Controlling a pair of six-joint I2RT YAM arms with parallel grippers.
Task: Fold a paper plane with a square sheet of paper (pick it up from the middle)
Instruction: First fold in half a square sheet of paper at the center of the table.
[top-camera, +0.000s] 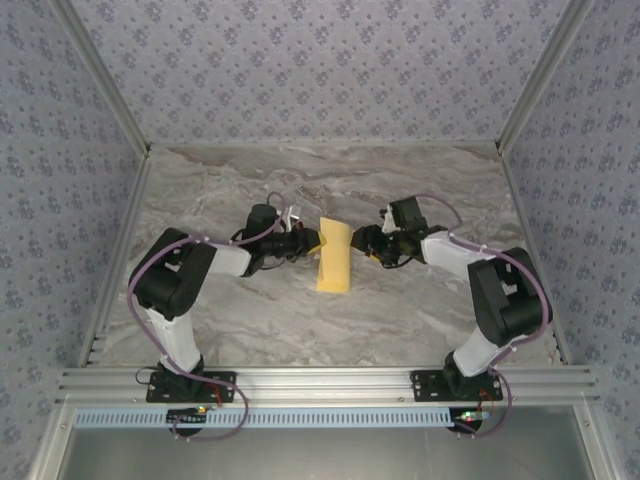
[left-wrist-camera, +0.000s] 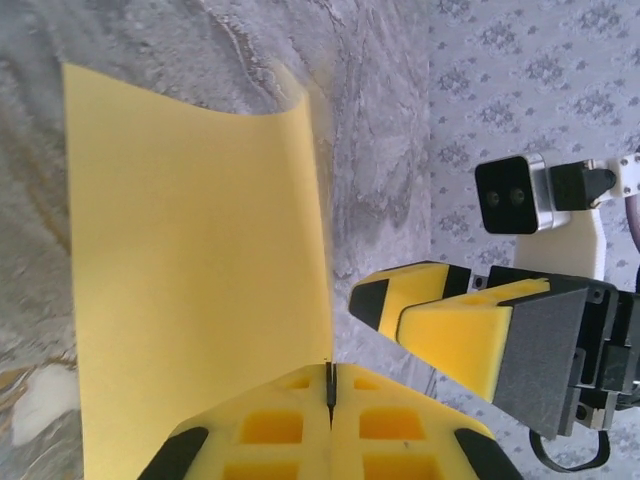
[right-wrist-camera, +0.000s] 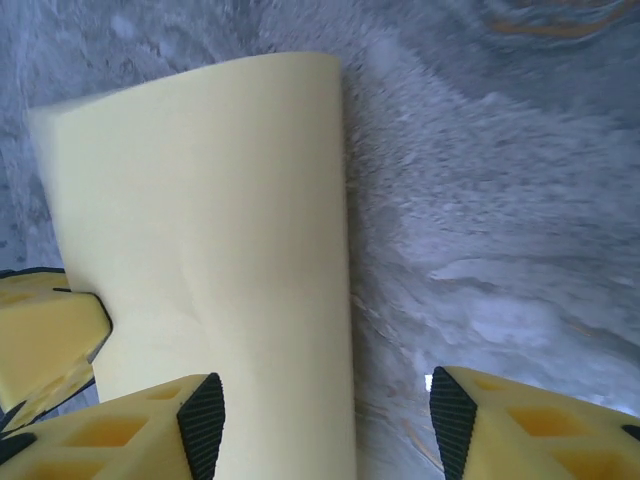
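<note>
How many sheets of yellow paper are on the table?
1. The square sheet of paper is mid-table between the arms, curled upward, its edge pinched in the left claw. A second sheet pressed against it could be hidden.

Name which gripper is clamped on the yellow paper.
The left gripper: its fingers are shut on the yellow paper at its edge, while the right gripper has its fingers standing apart.
</note>
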